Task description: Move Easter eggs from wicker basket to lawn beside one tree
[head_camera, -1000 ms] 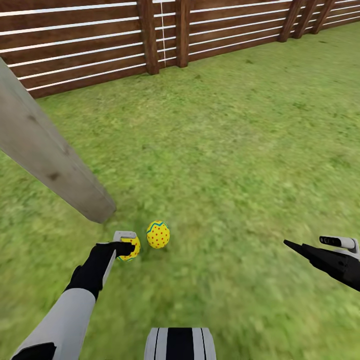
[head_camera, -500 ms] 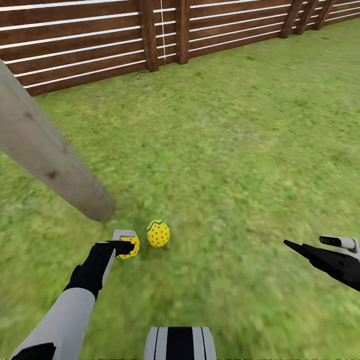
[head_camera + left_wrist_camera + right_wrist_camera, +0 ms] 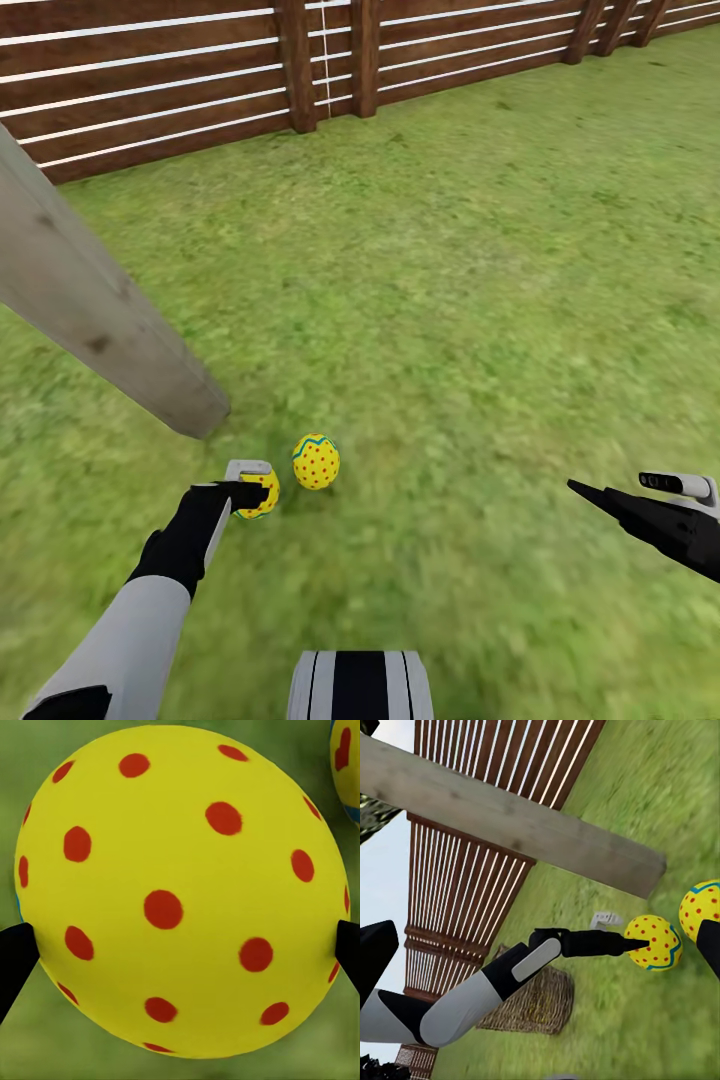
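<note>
Left arm [image 3: 130, 630]: grey-white forearm shell, black wrist, black claw [image 3: 248, 487] with pale grey bracket. Trunk [image 3: 360, 686]: black-white stripes.

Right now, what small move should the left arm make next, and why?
Probably open the left claw and let go: its egg, pinched on both sides, sits low on the lawn beside the tree trunk, near another egg.

A brown slatted wooden fence [image 3: 180, 90] runs behind the grass under pale sky [image 3: 382, 877].
</note>
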Tool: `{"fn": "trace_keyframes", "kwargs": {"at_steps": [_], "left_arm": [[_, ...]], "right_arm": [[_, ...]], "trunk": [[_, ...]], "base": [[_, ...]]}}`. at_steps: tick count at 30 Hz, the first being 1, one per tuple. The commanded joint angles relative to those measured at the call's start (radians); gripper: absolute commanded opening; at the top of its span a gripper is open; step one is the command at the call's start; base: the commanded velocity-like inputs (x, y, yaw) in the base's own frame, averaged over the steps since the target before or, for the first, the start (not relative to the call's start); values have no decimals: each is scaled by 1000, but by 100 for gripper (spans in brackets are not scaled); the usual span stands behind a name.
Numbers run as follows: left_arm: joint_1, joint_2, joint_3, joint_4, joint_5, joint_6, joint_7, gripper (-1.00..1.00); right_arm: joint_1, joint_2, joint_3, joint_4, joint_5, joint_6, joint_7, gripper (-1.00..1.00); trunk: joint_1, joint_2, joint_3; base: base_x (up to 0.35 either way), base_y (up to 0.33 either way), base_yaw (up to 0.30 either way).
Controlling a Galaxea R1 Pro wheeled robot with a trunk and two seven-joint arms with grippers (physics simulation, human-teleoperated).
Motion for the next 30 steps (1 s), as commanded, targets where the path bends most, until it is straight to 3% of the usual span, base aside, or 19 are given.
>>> {"fn": "trace_keyframes", "kwargs": {"at_steps": [1,9,20,21,30], "left_arm": [[0,-1,6,-2,-11,4,-10,-100],[0,-1,6,-1,-11,4,-10,-100],[0,-2,7,-2,-11,4,-10,-100],[0,-1,6,-2,-11,4,-10,100],[0,-1,7,-2,-11,5,-10,100]], "right_arm": [[0,0,0,0,-2,7,1,100],[0,0,0,0,-2,7,1,100],[0,0,0,0,-2,7,2,100],[0,0,0,0,-2,7,1,100],[0,0,-1,0,-2,7,3,100]], "trunk": [[0,0,-1],[3,-2,-28],[4,-2,-35],[4,-2,-35],[4,-2,-35]], "base": [[0,0,0],[0,0,0],[0,0,0],[0,0,0],[0,0,0]]}}
